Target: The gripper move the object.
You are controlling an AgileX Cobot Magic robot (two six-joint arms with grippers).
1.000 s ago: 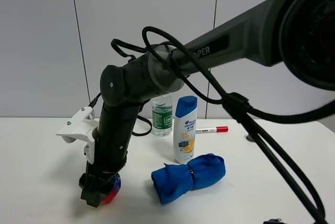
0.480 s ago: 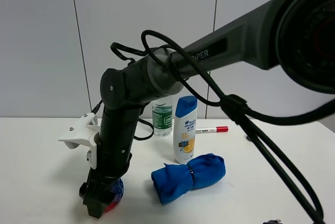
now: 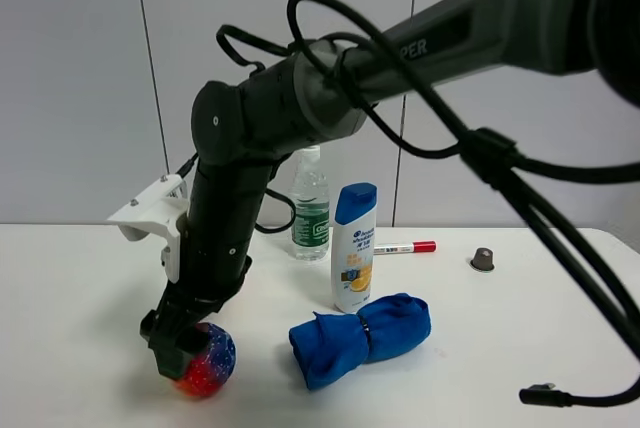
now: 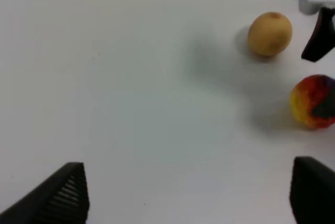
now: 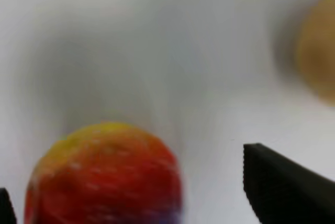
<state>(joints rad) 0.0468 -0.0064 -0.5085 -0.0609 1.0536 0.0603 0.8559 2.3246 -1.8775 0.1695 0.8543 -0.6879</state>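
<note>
The mottled red, blue and yellow ball (image 3: pixel 206 361) lies on the white table at the front left. It also shows in the left wrist view (image 4: pixel 312 101) and the right wrist view (image 5: pixel 104 179). My right gripper (image 3: pixel 168 346) reaches across to the left and hangs over the ball's left side. Its jaws are open, one black finger (image 5: pixel 285 187) well clear of the ball. The white block (image 3: pixel 150 216) sits on the arm above. My left gripper (image 4: pixel 188 192) is open and empty over bare table, away from the ball.
A plain tan ball (image 4: pixel 269 34) lies near the mottled ball. A rolled blue cloth (image 3: pixel 360 338), a shampoo bottle (image 3: pixel 353 246), a water bottle (image 3: pixel 310 206), a red marker (image 3: pixel 405 247) and a small brown capsule (image 3: pixel 482 260) stand to the right. A black cable end (image 3: pixel 545 395) lies front right.
The right arm has risen and the gripper has lifted slightly off the ball. The ball, half hidden before, now shows almost whole on the table.
</note>
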